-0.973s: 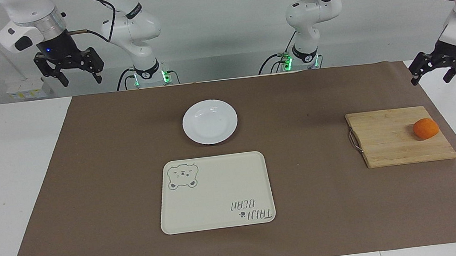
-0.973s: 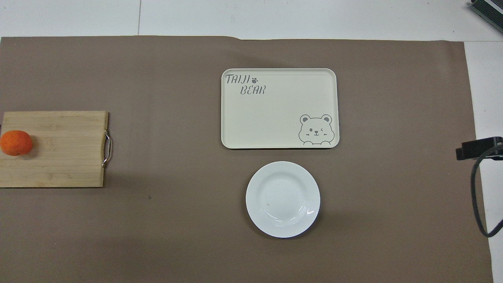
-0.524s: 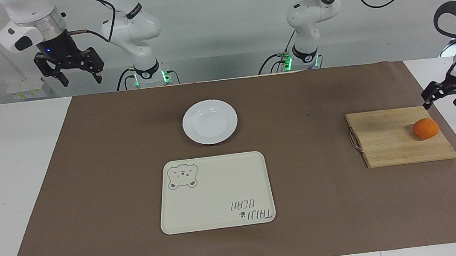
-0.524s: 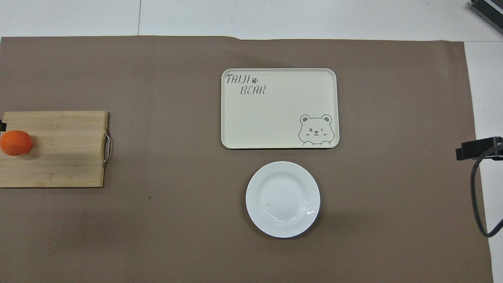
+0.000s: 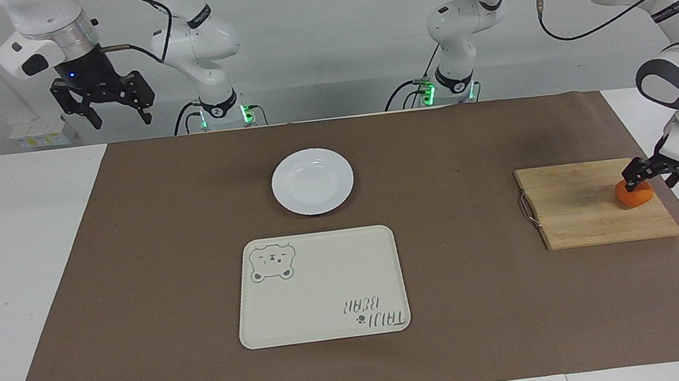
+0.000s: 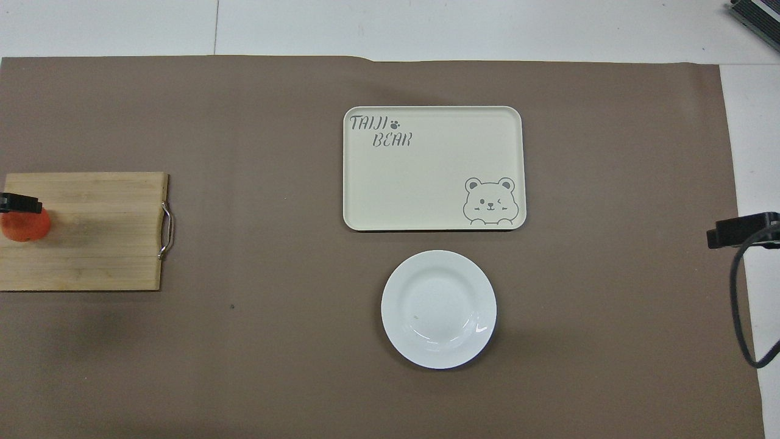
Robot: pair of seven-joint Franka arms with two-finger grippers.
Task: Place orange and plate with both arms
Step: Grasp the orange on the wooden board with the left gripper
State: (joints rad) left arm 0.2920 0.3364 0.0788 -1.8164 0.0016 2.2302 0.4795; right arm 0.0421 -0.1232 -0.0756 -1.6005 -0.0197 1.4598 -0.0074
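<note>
I note my left gripper [image 5: 651,176] has dropped from above the table edge onto the orange [image 5: 634,196]; its fingers stand apart, astride the fruit's top. The orange sits on the wooden cutting board [image 5: 578,205], at the board's end toward the left arm. It is near round, no long axis discernible. Right gripper [image 5: 109,105] waits raised, fingers spread. Count: one orange, one plate [image 5: 312,181], one tray [image 5: 321,286], one board.
</note>
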